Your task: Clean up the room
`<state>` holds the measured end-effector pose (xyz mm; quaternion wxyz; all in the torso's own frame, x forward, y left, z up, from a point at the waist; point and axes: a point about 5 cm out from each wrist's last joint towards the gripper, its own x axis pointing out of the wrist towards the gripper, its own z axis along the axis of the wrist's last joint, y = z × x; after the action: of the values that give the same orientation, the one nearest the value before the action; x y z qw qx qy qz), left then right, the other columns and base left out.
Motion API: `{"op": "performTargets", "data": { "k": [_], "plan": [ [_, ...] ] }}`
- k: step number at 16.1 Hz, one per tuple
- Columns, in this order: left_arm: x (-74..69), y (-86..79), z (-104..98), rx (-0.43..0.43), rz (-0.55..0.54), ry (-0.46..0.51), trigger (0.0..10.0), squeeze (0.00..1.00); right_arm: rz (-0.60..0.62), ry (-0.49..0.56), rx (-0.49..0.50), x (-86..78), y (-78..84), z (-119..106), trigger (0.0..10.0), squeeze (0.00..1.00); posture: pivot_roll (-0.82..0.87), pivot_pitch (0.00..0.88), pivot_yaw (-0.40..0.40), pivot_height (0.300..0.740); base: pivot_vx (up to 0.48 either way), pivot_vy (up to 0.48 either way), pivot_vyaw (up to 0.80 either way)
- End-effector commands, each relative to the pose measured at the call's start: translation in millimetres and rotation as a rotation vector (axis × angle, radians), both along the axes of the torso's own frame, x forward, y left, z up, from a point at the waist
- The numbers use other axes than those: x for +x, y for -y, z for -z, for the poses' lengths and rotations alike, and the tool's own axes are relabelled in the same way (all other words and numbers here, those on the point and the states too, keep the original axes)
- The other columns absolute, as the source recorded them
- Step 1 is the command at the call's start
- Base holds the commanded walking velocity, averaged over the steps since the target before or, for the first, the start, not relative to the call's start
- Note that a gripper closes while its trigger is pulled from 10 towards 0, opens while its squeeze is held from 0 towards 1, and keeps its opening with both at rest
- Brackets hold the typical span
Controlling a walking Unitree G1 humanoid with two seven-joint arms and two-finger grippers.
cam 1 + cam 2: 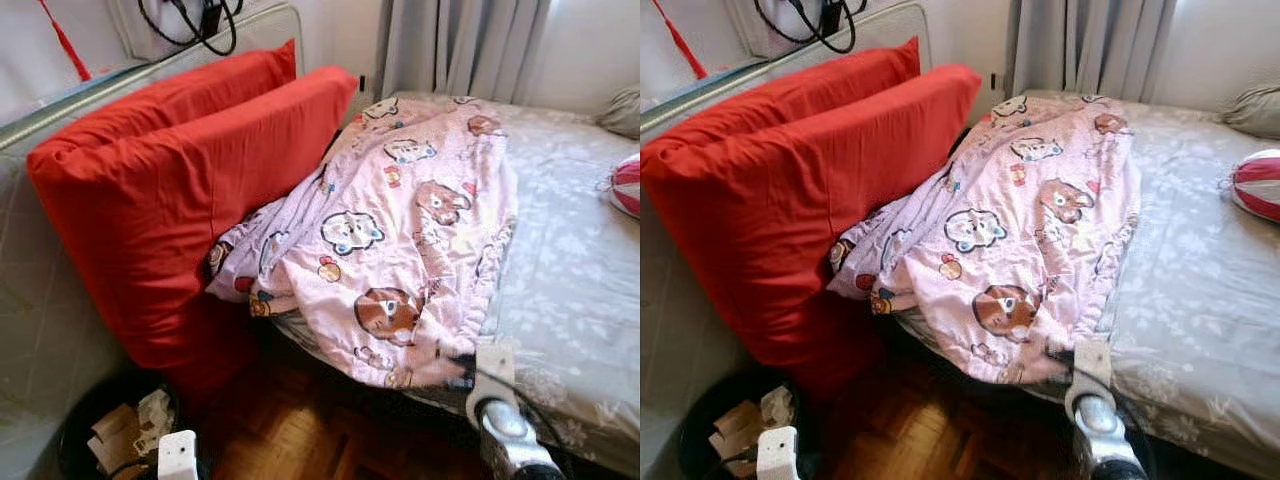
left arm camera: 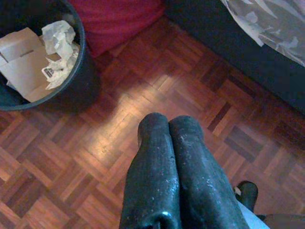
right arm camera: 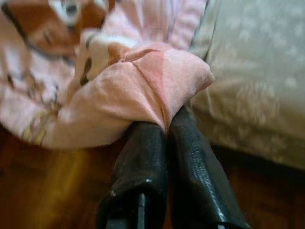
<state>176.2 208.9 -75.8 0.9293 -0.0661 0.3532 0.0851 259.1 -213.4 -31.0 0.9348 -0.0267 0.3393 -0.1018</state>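
Note:
A pink blanket (image 1: 400,230) printed with cartoon animals lies bunched across the bed (image 1: 570,270), one corner hanging over the near edge. My right gripper (image 3: 167,131) is shut on that hanging corner; pink fabric (image 3: 157,81) bulges out above the two black fingers. From the head, the right arm (image 1: 505,425) reaches up to the blanket's lower edge. My left gripper (image 2: 169,125) hangs low over the parquet floor (image 2: 143,95), its fingers pressed together and holding nothing. Two large red pillows (image 1: 180,190) lean against the grey headboard (image 1: 40,290) at the left.
A black waste bin (image 2: 81,76) with cardboard and crumpled paper stands on the floor below the red pillows. A red-and-white striped ball-like cushion (image 1: 628,185) rests on the bed's far right. Grey curtains (image 1: 460,45) hang behind the bed. Black cables (image 1: 200,25) dangle above the headboard.

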Motion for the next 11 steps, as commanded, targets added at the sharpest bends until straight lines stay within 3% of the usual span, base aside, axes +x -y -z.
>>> {"op": "performTargets", "data": {
  "k": [1, 5, 9, 10, 11],
  "plan": [
    [-3.2, -0.5, 1.5, 0.01, 0.012, -0.013, 10.0, 0.0, -0.024, -0.068, 0.004, -8.6, -1.6, 8.2, 10.0, 0.0, 0.06, 0.0, 0.032, 0.74, 0.0, 0.0, 0.0],
    [-0.4, 2.7, 0.5, 0.015, 0.036, -0.004, 10.0, 0.0, -0.108, -0.239, 0.013, -35.6, -9.1, 29.7, 10.0, 0.0, 0.06, 0.0, 0.033, 0.74, 0.0, 0.0, 0.0],
    [1.5, 3.3, -0.5, 0.02, 0.045, 0.003, 10.0, 0.0, -0.109, -0.29, 0.024, -48.3, -10.2, 37.7, 10.0, 0.0, 0.06, 0.0, 0.034, 0.74, 0.0, 0.0, 0.0],
    [1.6, 3.1, -0.7, 0.022, 0.047, 0.003, 10.0, 0.0, -0.116, -0.299, 0.034, -50.6, -11.3, 39.2, 10.0, 1.0, 0.06, 0.0, 0.036, 0.74, 0.0, 0.0, 0.0],
    [1.5, 3.0, -0.6, 0.023, 0.049, 0.003, 10.0, 0.0, -0.118, -0.301, 0.036, -51.2, -11.5, 39.5, 10.0, 1.0, 0.06, 0.0, 0.036, 0.74, 0.0, 0.0, 0.0]
  ]
}}
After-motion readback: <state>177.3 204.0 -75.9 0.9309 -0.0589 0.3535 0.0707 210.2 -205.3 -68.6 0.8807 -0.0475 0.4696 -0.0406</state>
